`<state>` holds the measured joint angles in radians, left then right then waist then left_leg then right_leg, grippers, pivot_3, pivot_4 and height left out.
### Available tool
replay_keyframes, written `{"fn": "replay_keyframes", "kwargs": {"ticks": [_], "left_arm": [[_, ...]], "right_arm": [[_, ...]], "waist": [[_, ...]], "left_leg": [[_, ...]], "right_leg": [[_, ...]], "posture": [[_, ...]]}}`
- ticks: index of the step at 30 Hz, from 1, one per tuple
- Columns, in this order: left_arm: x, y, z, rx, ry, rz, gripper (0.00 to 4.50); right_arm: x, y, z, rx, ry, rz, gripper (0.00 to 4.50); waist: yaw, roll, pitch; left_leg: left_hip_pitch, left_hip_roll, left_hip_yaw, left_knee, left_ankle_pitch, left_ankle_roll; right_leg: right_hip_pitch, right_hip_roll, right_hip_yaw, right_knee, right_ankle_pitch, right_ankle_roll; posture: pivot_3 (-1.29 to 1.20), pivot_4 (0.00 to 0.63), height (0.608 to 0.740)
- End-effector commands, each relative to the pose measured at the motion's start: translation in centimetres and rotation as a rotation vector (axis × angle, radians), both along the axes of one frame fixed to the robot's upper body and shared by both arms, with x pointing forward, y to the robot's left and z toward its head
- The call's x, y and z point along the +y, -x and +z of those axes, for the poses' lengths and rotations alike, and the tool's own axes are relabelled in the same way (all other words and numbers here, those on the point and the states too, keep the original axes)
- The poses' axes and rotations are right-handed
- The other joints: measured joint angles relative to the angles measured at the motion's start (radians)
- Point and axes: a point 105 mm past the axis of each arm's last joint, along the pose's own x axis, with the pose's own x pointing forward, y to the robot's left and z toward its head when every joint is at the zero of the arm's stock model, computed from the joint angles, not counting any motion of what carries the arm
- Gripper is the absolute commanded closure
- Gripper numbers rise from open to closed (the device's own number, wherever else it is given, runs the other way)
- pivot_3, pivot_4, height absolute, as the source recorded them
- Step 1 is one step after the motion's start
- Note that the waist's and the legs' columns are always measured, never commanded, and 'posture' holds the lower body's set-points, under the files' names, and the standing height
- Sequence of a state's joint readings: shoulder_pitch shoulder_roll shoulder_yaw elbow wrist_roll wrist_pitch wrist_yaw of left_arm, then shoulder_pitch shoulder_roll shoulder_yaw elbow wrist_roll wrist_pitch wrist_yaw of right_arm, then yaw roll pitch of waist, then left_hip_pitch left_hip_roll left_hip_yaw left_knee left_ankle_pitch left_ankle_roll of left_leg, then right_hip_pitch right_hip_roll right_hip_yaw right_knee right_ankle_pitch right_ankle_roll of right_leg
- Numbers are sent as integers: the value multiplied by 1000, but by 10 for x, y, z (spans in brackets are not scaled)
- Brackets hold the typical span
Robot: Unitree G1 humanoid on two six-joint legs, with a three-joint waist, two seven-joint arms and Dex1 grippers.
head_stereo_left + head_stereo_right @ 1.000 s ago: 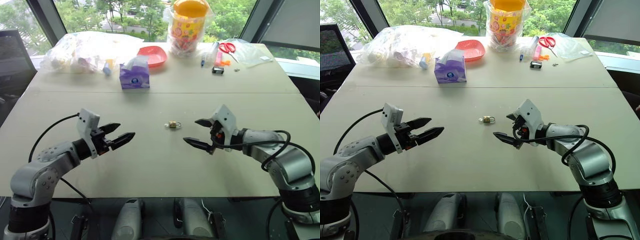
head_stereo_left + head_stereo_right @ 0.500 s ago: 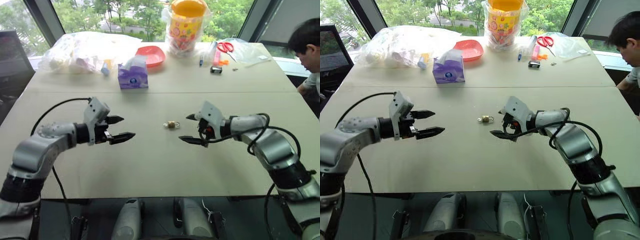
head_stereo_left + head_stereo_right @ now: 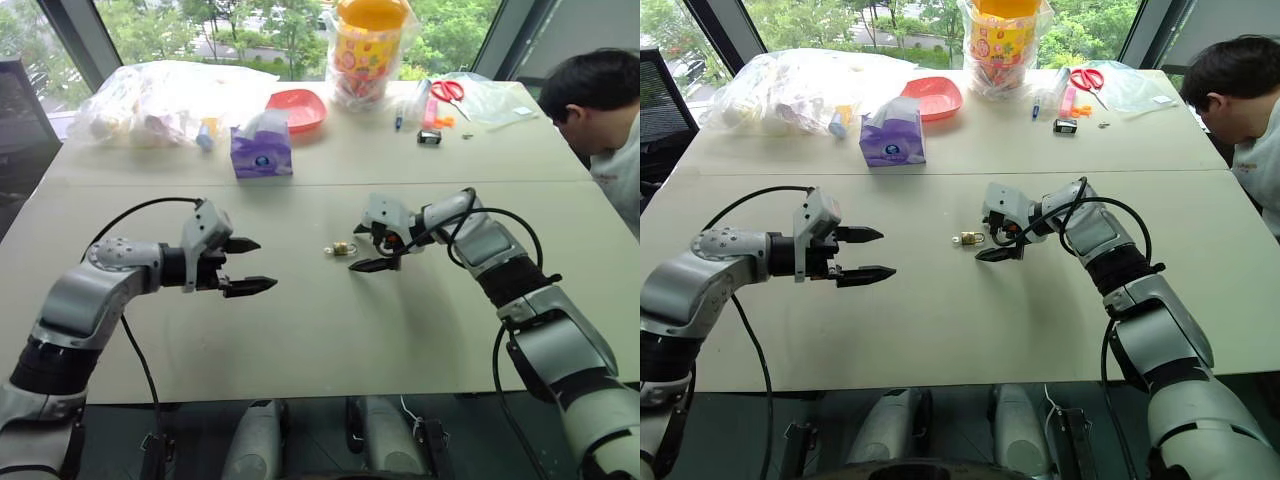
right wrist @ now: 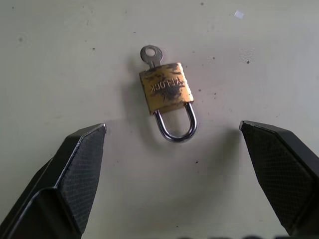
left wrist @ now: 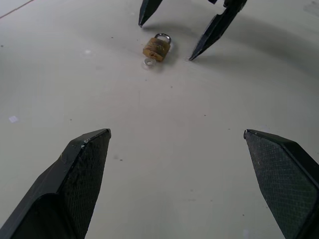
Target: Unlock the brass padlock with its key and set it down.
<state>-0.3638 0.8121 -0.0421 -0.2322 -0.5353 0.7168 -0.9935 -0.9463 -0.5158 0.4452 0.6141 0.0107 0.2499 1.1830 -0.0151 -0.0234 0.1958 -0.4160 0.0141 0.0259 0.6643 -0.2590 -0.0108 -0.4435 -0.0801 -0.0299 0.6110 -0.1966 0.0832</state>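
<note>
**Right hand now poised over the padlock**

Flat on the tabletop (image 3: 300, 330), mid-span: the brass padlock (image 4: 167, 92), shackle closed, the key (image 4: 151, 55) already seated in its base, bow jutting out opposite the shackle. Moved in toward the padlock within the last second: the right hand (image 3: 372, 247), fingers spread wide, one tip either side of the padlock, nothing touched yet. Well clear of the padlock, on its far side from the right hand: the left hand (image 3: 245, 266), also spread and empty, barely shifted. Likely next: a pinch on the padlock body, leaving the key to the left hand.
</note>
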Motion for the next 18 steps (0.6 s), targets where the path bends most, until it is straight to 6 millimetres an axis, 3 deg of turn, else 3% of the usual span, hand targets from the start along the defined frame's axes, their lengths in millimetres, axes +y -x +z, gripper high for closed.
{"fn": "replay_keyframes", "kwargs": {"ticks": [1, 9, 12, 18], "left_arm": [[-1, 5, 12, -47, 20, 5, 0], [1, 7, 7, -37, 22, 33, 0], [1, 7, 5, -35, 19, 38, 0], [2, 4, 5, -37, 24, 49, 0]], "right_arm": [[7, -7, 13, -42, -5, 27, 27], [22, -4, 5, -9, -13, 77, 27], [26, -3, -7, 26, -5, 77, 802], [19, -1, -12, 11, 10, 75, 3698]], "waist": [[-2, 0, 0], [-2, 0, 0], [-4, 0, 0], [-4, 0, 0]], "left_leg": [[1, 0, 0, 0, 0, 0], [5, 0, 0, 0, 0, 0], [5, 0, 0, 0, 0, 0], [8, 1, 0, 0, 0, 0]], "right_leg": [[0, 0, 0, 1, 0, 0], [3, 1, 0, 3, -1, -1], [3, 1, 0, 3, 0, -1], [5, 1, 0, 4, -2, -3]], "posture": [[0, 150, 740], [0, 150, 740], [0, 150, 740], [0, 150, 740]]}}
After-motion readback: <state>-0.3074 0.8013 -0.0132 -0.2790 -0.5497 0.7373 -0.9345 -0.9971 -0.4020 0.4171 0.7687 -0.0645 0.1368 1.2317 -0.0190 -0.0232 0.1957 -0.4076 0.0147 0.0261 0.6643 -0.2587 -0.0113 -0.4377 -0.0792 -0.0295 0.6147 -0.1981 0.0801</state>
